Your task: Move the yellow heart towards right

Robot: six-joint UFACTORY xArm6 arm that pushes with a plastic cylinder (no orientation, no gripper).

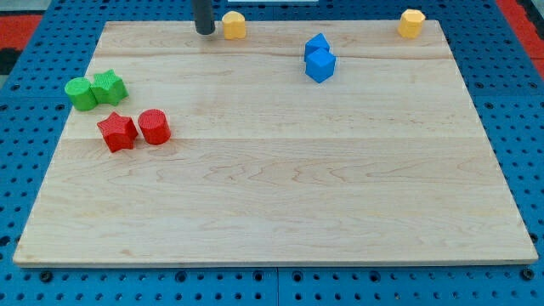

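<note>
The yellow heart (234, 25) sits at the top edge of the wooden board (280, 204), left of the middle. My tip (205, 31) is just to the heart's left, close beside it; I cannot tell whether they touch. A second yellow block (411, 23), roughly hexagonal, sits at the board's top right corner.
Two blue blocks (317, 44) (320, 65) touch each other right of and below the heart. A green cylinder (82, 93) and a green star (110, 87) sit at the left edge. A red star (117, 131) and a red cylinder (155, 127) lie below them.
</note>
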